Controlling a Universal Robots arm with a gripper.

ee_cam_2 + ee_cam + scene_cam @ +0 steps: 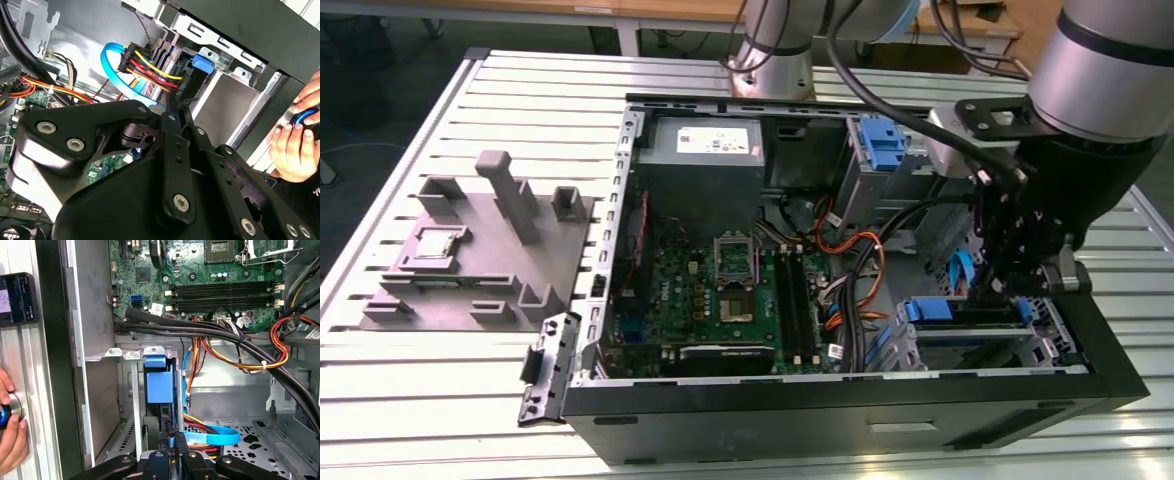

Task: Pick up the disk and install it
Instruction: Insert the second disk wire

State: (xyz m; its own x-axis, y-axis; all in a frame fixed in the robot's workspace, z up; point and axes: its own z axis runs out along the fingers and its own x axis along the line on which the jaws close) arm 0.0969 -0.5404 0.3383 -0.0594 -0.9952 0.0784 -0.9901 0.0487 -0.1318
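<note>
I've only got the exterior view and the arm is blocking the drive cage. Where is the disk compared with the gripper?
Observer: In the first wrist view the disk stands in the metal drive cage. Its blue carrier faces the camera and the gripper is right at its near edge.
Operator: Any cables close to the gripper?
Observer: Yes, a light blue flat cable loops just beside it, on the cage floor.
Operator: Is anyone near the case?
Observer: A hand rests on a blue-ringed knob on the table, outside the case wall.
</note>
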